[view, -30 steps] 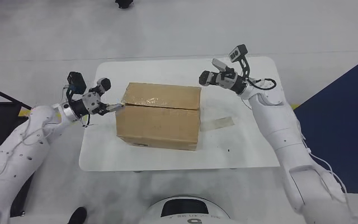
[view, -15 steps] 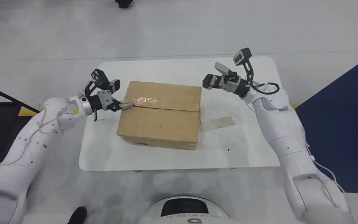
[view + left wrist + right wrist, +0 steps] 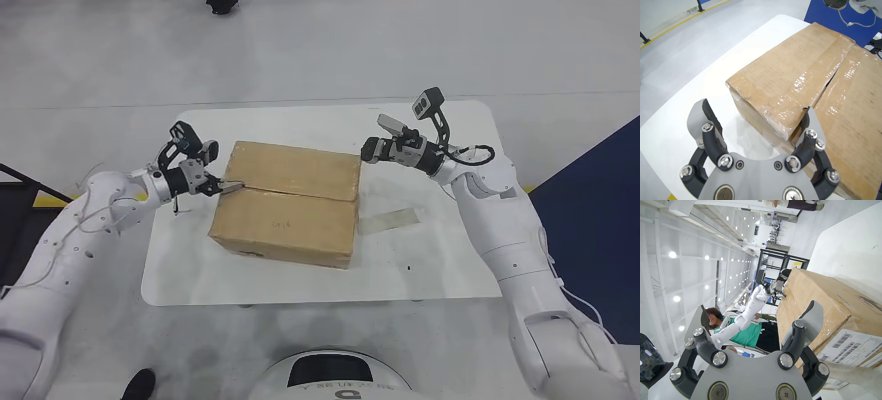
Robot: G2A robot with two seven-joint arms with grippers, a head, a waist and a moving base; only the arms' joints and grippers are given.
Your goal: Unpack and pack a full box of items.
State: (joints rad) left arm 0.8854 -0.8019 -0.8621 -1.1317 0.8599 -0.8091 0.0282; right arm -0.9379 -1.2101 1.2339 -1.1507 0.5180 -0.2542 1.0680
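Box (image 3: 285, 215) mid-table (image 3: 430, 265), seam tape (image 3: 800, 83) seemingly part-split; left gripper (image 3: 757, 106) wide, one finger (image 3: 810, 121) at seam's end, right gripper (image 3: 368, 148) wide by far corner: finger may skid on glossy tape, shoving box.

Box (image 3: 285, 205) on table (image 3: 440, 270); left gripper (image 3: 218, 182) left, right gripper (image 3: 368, 149) right

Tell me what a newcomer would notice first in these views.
A big cardboard box sits in the middle of the white table, its taped top seam partly split. The left gripper is open at one end, a fingertip at the seam; the right gripper is open at the opposite end's far corner. A pale strip lies on the table beside the box.
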